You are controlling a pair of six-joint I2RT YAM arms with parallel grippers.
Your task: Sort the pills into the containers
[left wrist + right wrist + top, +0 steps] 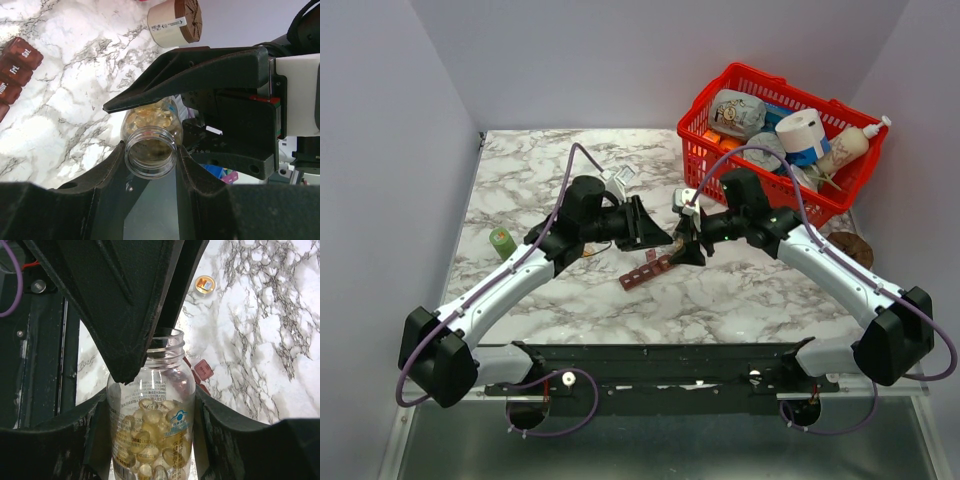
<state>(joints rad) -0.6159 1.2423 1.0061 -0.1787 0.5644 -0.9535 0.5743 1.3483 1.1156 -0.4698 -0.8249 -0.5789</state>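
A clear bottle with no cap on its mouth hangs between both grippers above the marble. Yellow-tan pills fill its lower part. My left gripper is opening at the bottle's neck, just behind the open mouth. My right gripper is shut on the bottle's body, a finger pressed against each side. In the top view the left gripper and right gripper meet at mid-table, just above the dark red containers strip. One of its labelled lids stands open.
A green round cap lies on the table's left side. At the back right stands a red mesh basket full of items. A white cylinder with a brown end lies near it.
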